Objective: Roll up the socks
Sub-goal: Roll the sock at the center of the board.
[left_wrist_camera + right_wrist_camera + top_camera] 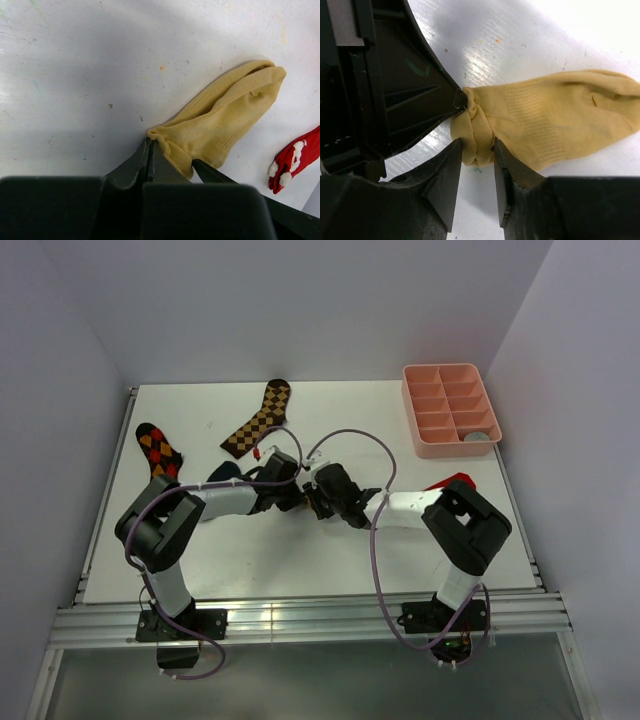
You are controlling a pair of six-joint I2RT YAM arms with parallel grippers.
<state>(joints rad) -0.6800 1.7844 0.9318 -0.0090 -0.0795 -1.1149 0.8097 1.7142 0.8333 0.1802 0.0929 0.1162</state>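
A mustard yellow sock (560,115) lies flat on the white table, its cuff end bunched into a short roll. My right gripper (477,145) has its jaws on either side of that rolled end, not yet squeezing it. My left gripper (149,142) is shut, and its tips pinch the corner of the same sock (230,120). In the right wrist view the left gripper's fingertips (460,100) meet the roll from the left. From above, both grippers (305,498) meet at the table's middle and hide the sock.
A pink compartment tray (425,410) stands at the back right with a grey bundle (482,437) in one corner cell. A red sock with white trim (295,160) lies to the right of the arms. Two long checkered socks (258,418) (158,450) lie at the back left.
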